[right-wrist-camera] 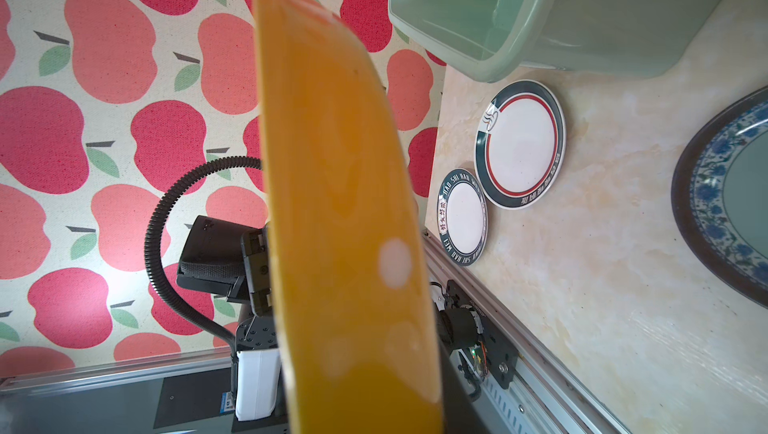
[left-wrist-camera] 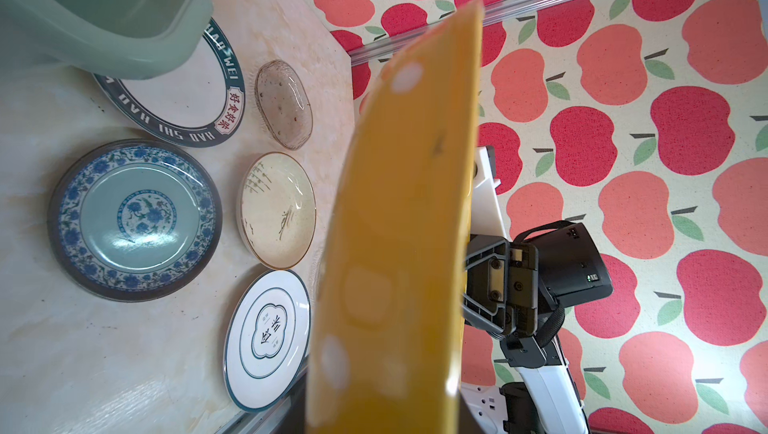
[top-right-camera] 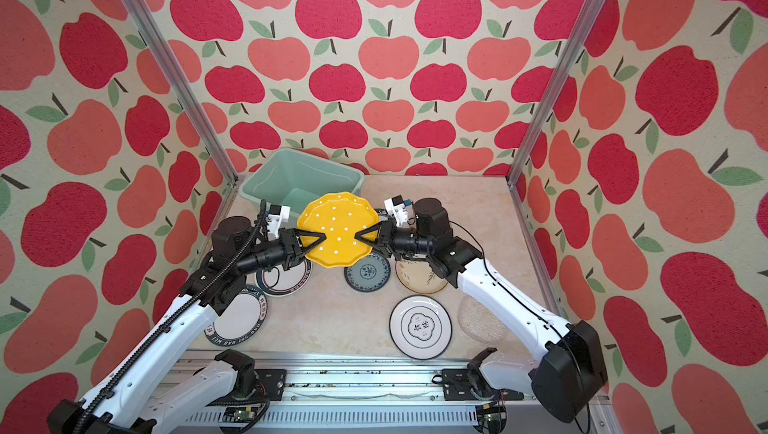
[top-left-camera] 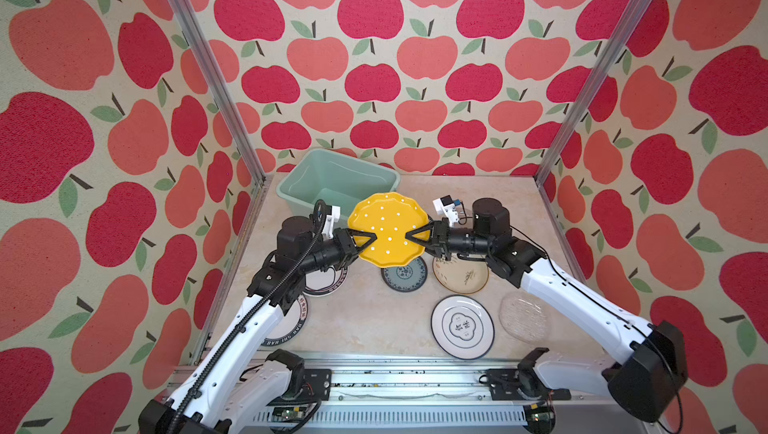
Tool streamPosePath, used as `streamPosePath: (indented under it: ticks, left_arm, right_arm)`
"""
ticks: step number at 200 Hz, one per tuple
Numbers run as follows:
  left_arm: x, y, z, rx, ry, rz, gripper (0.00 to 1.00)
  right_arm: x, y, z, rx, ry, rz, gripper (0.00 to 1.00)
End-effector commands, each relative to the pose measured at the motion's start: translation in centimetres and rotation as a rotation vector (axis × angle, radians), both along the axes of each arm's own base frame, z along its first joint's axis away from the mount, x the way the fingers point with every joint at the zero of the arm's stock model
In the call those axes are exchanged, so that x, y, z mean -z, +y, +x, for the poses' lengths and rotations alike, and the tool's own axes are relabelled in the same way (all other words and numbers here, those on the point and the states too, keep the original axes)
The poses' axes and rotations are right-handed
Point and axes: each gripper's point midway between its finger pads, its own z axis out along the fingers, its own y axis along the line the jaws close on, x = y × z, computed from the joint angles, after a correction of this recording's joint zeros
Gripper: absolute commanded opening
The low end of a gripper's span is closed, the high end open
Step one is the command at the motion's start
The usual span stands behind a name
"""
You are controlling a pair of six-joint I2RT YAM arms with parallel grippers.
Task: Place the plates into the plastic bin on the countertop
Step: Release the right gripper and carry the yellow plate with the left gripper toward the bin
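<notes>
Both top views, read left to right. First, the left gripper [top-left-camera: 372,240]: clamped on the left rim of the yellow plate [top-left-camera: 388,220], upper finger flat on its face, lower finger hidden beneath. That plate is off the counter [top-left-camera: 374,319], dotted face up, held across a left-right diameter. Opposite, the right gripper [top-left-camera: 409,238] is clamped on the right rim the same way. Both wrist views show the plate edge-on through the middle; no fingers visible there.

Key relation: the green bin [top-left-camera: 328,174] lies behind and to the left of the plate, whose far edge overlaps the bin's near right corner in view. Bin sits skewed, long axis running far-left to near-right; no plate visible in it. The left arm is nearer.

Judgement: the carry goes back and left, both arms together, clearing the near rim; the right arm has the longer reach.

Surface: beige marble pattern. A lettered plate [top-left-camera: 291,322] lies under the left arm, a teal plate [top-left-camera: 405,276] partly beneath the held one. Then come a cream plate [top-left-camera: 461,282], a white plate [top-left-camera: 462,326] and a glass plate [top-left-camera: 523,317], all lying flat.

Room: apple-print walls [top-left-camera: 374,78] close three sides.
</notes>
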Motion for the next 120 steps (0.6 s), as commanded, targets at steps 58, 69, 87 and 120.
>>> streamPosePath:
  ticks: [58, 69, 87, 120]
  left_arm:
    - [-2.2, 1.3, 3.4, -0.093, -0.07, 0.012, 0.0]
    - [-2.7, 1.3, 3.9, -0.094, -0.078, 0.013, 0.0]
    - [-3.3, 1.4, 4.6, -0.1, -0.091, 0.023, 0.0]
    - [-4.4, 2.0, 6.4, -0.136, -0.108, 0.025, 0.0]
  right_arm:
    - [-1.3, -2.9, 2.4, 0.093, -0.093, -0.04, 0.44]
    - [-1.2, -3.3, 2.7, 0.11, -0.09, -0.045, 0.49]
    - [-1.3, -3.9, 3.2, 0.131, -0.088, -0.048, 0.55]
    - [-1.4, -4.8, 3.9, 0.155, -0.085, -0.065, 0.59]
